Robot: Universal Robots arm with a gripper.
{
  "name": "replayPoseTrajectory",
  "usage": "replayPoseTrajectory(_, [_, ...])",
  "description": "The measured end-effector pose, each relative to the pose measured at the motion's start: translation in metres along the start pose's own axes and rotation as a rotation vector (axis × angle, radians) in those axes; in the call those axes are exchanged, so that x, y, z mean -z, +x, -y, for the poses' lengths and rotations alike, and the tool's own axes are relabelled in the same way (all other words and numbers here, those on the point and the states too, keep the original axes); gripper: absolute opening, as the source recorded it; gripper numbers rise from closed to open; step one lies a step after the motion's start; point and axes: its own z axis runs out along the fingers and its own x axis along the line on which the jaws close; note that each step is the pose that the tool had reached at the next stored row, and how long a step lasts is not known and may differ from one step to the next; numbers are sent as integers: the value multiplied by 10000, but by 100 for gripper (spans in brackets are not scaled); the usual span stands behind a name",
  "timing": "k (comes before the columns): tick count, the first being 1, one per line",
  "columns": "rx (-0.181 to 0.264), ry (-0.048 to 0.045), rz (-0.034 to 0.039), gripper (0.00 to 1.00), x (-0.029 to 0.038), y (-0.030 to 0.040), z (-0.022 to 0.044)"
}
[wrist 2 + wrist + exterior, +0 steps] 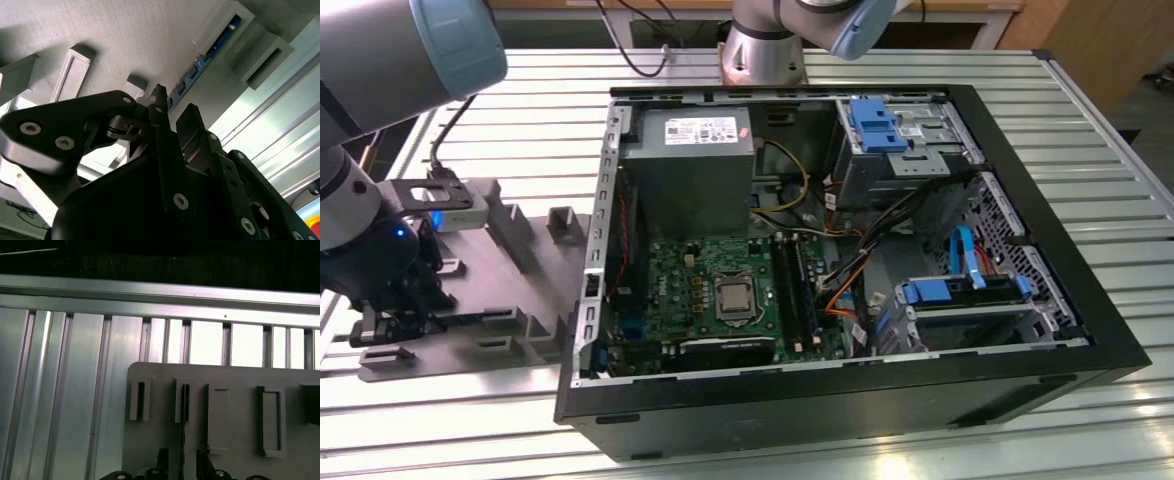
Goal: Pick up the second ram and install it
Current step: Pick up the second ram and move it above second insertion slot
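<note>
Second ram (183, 440): on its long edge in the light grey tray (240, 377), seated in a slotted raised block. Seen edge-on as a thin dark line in the first wrist view. Seen as a narrow strip with a blue edge in the second wrist view, running between blocks of the tray.

Gripper (182, 465): low over the tray, spread apart, one finger on each side of the stick. Small gap visible between each fingertip (162, 460) and the ram, so nothing clamped. Same straddling stance in the second wrist view, both dark fingers pointing down at the strip.

Slatted metal surface (75, 390): under the tray, bright ribs running past the tray's rounded corner.

Exterior view: arm and gripper at the exterior view's left, over the tray. Well apart from the open computer case (1067, 330), which lies on its side on the same surface. Green motherboard (720, 290) exposed inside, with long black slots (794, 285) just beside the processor socket.
</note>
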Motion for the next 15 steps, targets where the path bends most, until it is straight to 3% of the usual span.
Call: replayPoseTrajectory(15, [2,55,-3,36,-18,0,-3])
